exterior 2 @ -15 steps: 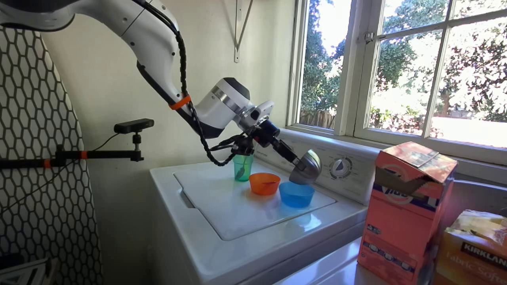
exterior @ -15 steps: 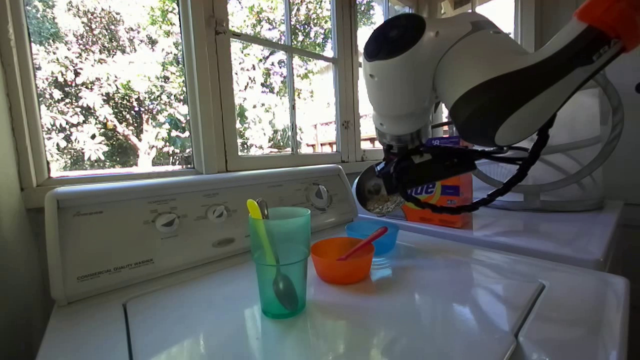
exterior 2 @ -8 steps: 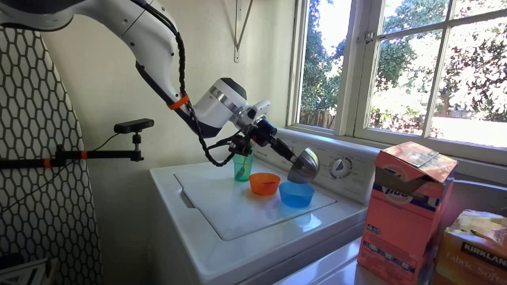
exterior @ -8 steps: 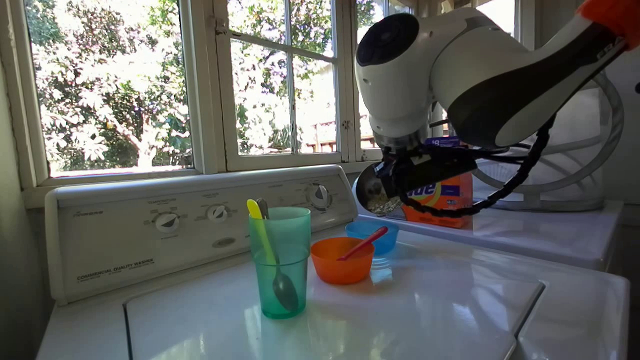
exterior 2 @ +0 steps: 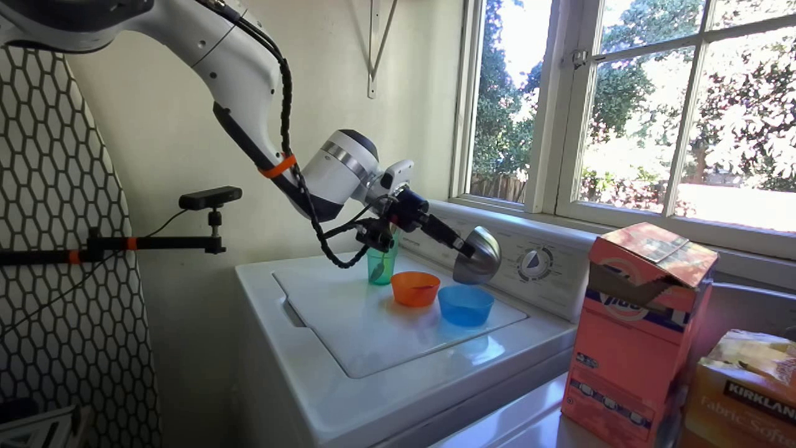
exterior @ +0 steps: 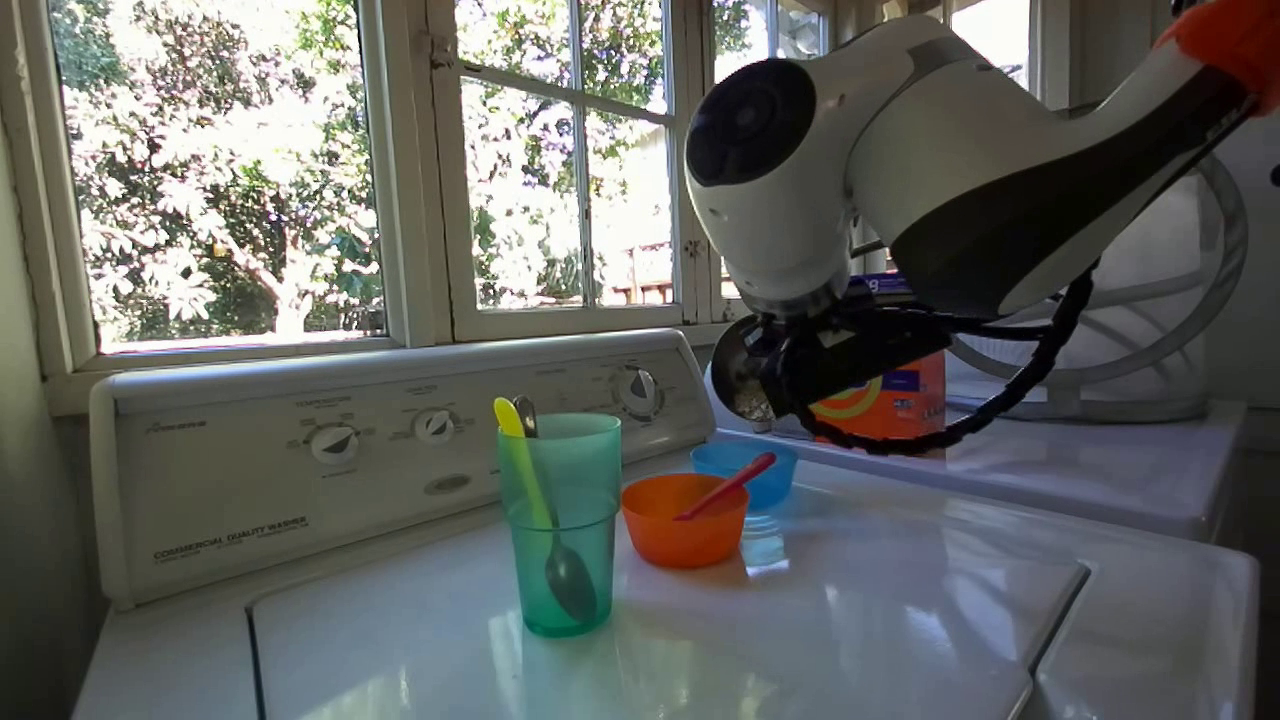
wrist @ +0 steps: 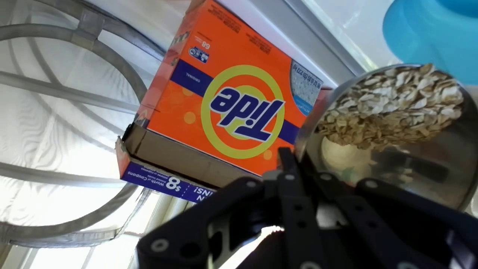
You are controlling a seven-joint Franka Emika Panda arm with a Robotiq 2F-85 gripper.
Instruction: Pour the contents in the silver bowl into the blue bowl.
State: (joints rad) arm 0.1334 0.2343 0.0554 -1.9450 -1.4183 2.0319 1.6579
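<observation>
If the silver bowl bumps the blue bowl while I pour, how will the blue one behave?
The blue bowl would probably slide rather than tip: it's low and wide, on the smooth, glossy washer lid. It's likely light and slightly flexible, since it looks like thin, translucent plastic.

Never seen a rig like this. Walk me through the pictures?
This is a robot arm with a pincer at its end. Two pictures are taken from outside it, from different places; the wrist view is taken from the arm itself, so the pincer shows at the bottom.

The pincer is shut on the rim of a metal bowl, tilted close to the blue bowl; the pale flakes inside are meant to go there.

On the washing machine stand that blue bowl, an orange bowl with a red handle sticking out, and a green cup holding a metal spoon and a yellow utensil.
</observation>
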